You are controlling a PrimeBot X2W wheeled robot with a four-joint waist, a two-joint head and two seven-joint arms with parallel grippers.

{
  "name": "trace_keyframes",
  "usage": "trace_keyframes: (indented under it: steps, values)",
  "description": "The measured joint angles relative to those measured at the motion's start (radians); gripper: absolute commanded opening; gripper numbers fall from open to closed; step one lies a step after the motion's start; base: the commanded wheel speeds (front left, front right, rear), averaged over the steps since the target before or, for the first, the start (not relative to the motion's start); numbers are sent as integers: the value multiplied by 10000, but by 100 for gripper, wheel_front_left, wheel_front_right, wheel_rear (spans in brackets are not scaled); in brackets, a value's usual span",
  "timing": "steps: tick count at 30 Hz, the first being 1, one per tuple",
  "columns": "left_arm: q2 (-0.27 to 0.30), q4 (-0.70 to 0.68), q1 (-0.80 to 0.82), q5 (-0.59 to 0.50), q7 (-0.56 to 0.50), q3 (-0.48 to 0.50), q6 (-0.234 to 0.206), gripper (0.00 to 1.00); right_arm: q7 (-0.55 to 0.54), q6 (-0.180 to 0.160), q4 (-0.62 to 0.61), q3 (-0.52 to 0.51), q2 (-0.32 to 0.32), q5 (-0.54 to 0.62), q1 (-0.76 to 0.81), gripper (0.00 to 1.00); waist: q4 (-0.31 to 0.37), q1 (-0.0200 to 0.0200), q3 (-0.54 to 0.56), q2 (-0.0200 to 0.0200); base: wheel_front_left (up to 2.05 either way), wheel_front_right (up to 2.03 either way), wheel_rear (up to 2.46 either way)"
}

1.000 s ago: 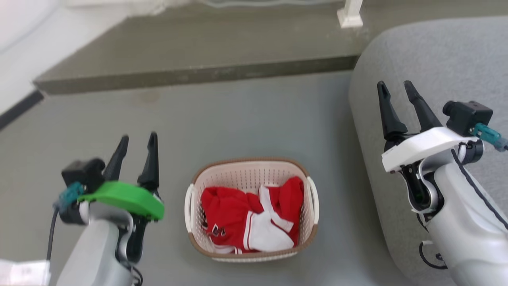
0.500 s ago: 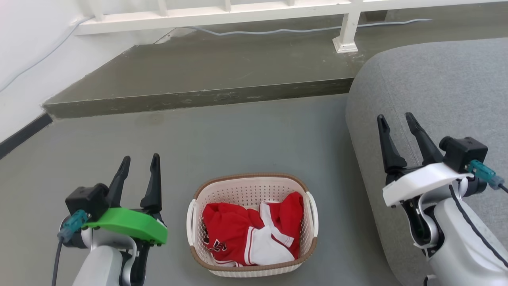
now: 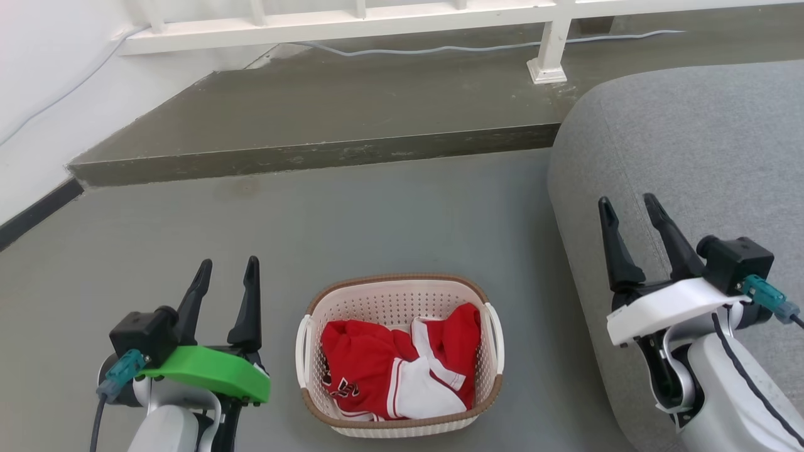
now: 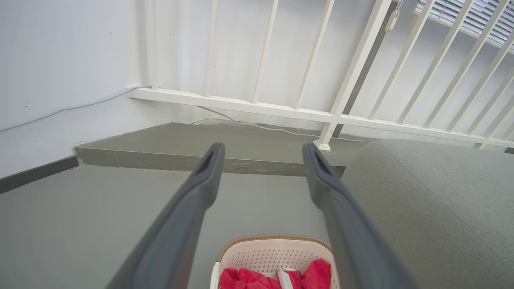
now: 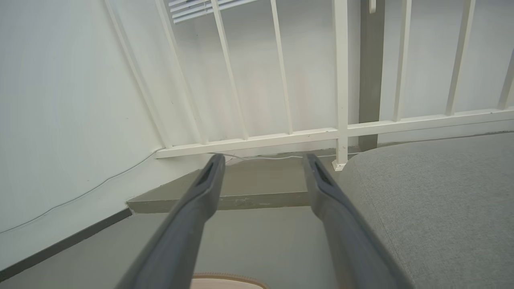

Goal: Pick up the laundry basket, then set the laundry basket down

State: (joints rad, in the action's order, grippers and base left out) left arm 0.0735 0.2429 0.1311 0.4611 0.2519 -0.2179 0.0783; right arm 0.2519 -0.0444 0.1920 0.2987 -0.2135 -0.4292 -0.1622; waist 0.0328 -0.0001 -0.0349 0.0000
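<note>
The laundry basket (image 3: 394, 300) stands on the grey floor between my arms, cream-white with a brown rim and white side handles. Red and white clothes (image 3: 389, 370) lie inside it. My left gripper (image 3: 228, 263) hovers to its left, open and empty, fingers pointing away. My right gripper (image 3: 627, 201) is open and empty to the right, over the edge of a grey sofa. In the left wrist view the left gripper (image 4: 263, 146) stands open above the laundry basket (image 4: 277, 251). The right wrist view shows the right gripper (image 5: 263, 157) open, with a sliver of the laundry basket's rim (image 5: 229, 279) at the bottom.
A grey upholstered sofa (image 3: 691, 138) fills the right side, close to the basket. Beyond the basket a raised concrete step (image 3: 314, 113) runs across, with a white railing (image 3: 352, 19) and a cable (image 3: 440, 47) on it. A white wall (image 3: 38, 94) stands at the left.
The head camera tilted up a second ago, bringing the railing into view. Since half a second ago both grippers have sunk slightly in the picture, still open. The basket has not moved.
</note>
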Motion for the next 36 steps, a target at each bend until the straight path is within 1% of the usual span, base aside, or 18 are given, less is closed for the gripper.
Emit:
trace_keyframes:
  steps: [14,16,23,24,30,36]
  values:
    - [-115,-290,-340,-88,0,171,23,100,0,50,-259,-234,178,236,348,100,5,0,-22,0,0,0,0]
    - [-146,-318,-358,-148,0,182,94,100,0,90,-295,-268,184,274,407,100,5,0,-35,0,0,0,0]
    - [-192,-435,-468,-276,0,242,105,100,0,178,-353,-374,259,439,514,100,-7,0,-101,0,0,0,0]
    - [-194,-479,-478,-276,0,247,109,0,0,178,-355,-385,267,453,516,0,-10,0,-107,0,0,0,0]
    - [-286,-13,-765,-244,-46,190,100,0,-33,176,73,-301,481,454,932,0,-12,0,-110,0,0,0,0]
    - [-286,2,-769,196,-136,245,100,0,-65,203,79,-407,510,-29,951,0,-29,0,-83,0,0,0,0]
